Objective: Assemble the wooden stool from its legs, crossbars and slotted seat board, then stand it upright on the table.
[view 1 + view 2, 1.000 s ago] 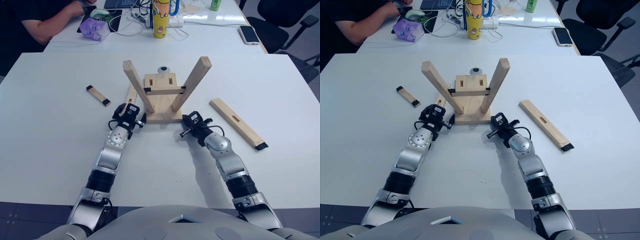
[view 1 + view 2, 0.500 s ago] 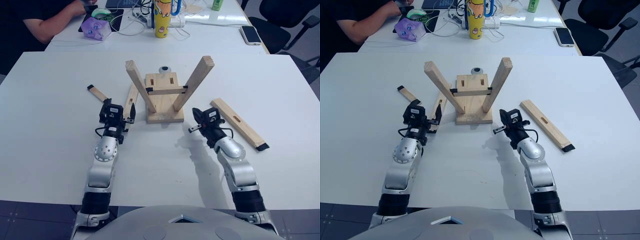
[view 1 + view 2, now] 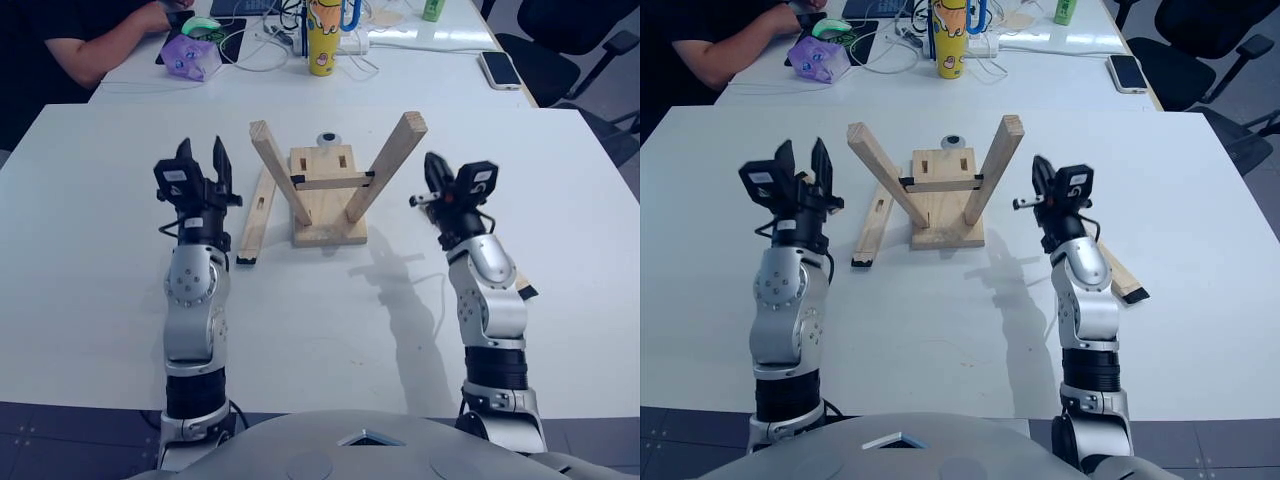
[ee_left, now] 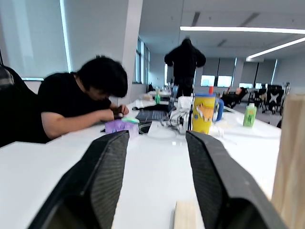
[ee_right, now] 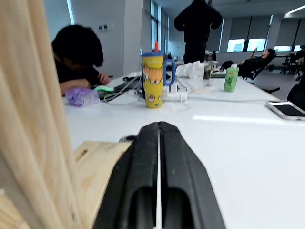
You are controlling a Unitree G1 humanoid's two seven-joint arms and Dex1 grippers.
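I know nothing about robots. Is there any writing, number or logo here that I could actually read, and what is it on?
No text here can be read.
Yellow cup: a cartoon picture, any words too small to read.
Green bottle: label too blurred.
Phone: pale screen, nothing legible.
Wooden stool parts: bare wood, no writing seen.

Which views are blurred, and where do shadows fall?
Left wrist view: soft throughout, yellow cup smeared. Right wrist view: near stool leg out of focus, background crisper. Eye views: sharp; the right arm casts its shadow on the table beside it.
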